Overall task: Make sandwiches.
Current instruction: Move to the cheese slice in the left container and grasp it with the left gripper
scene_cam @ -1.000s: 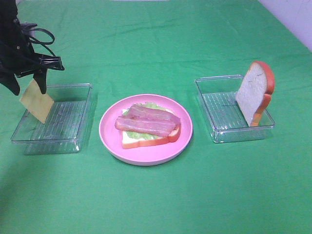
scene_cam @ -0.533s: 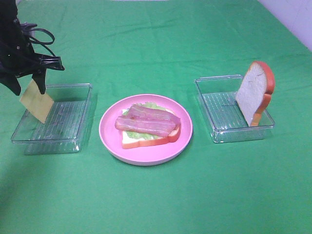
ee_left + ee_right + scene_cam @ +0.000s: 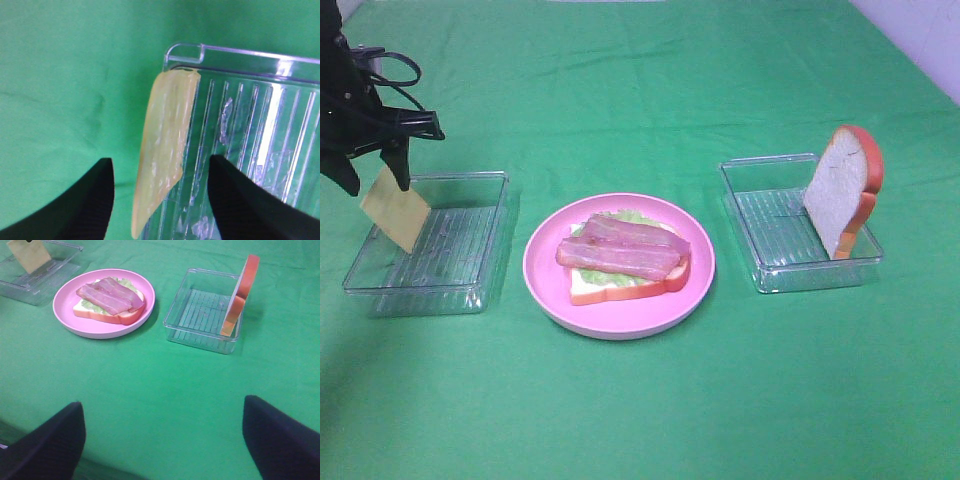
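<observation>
Well left of the pink plate [image 3: 533, 268], our left gripper [image 3: 377, 180] is open around the upper corner of the yellow cheese square [image 3: 395, 208]. The cheese leans tilted in the left tray [image 3: 470, 292], on the side farthest from the plate.

On the plate lies the half-built sandwich [image 3: 620, 265]: a bottom bread slice [image 3: 595, 291], lettuce [image 3: 632, 216] and two bacon strips [image 3: 625, 250]. Right of the plate, the second bread slice [image 3: 840, 190] leans nearly upright in the right tray [image 3: 770, 278], against the wall away from the plate.

Our right gripper [image 3: 162, 405] hangs well back from the plate, fingers wide apart with nothing between them.

We judge three layers done; the cheese and the top slice are left to place.

The cheese is not gripped. In the left wrist view the cheese shows edge-on between fingers that look apart, and there are gaps between them and the cheese. The lettuce is mostly covered by bacon. The left arm is cut off at the high view's edge, and the right arm is absent from it.
</observation>
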You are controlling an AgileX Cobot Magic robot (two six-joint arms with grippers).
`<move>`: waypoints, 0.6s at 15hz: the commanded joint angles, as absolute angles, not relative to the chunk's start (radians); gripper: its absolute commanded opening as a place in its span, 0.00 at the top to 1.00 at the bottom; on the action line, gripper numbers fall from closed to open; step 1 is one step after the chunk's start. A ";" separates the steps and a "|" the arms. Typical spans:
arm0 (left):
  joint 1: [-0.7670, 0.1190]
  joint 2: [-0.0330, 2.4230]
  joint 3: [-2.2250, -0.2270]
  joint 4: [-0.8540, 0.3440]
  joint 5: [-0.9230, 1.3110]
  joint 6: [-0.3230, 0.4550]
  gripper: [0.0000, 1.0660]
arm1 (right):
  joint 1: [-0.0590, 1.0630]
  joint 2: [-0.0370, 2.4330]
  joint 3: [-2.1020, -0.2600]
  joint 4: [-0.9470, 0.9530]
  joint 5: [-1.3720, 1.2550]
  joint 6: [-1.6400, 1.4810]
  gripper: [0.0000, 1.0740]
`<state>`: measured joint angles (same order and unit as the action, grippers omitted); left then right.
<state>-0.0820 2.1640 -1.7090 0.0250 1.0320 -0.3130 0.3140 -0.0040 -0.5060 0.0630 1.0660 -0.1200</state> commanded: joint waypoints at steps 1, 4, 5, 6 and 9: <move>-0.084 2.177 -1.714 0.020 1.026 -0.311 0.49 | 0.311 -0.023 -0.504 0.066 1.057 -0.129 0.27; -0.084 2.194 -1.714 0.020 1.027 -0.311 0.49 | 0.311 -0.023 -0.504 0.066 1.057 -0.129 0.27; -0.084 2.193 -1.714 0.020 1.025 -0.311 0.51 | 0.311 -0.023 -0.504 0.066 1.057 -0.129 0.27; -0.084 2.193 -1.714 0.021 1.025 -0.311 0.56 | 0.311 -0.023 -0.504 0.066 1.057 -0.129 0.27; -0.084 2.193 -1.714 0.021 1.024 -0.310 0.64 | 0.311 -0.023 -0.504 0.066 1.057 -0.129 0.27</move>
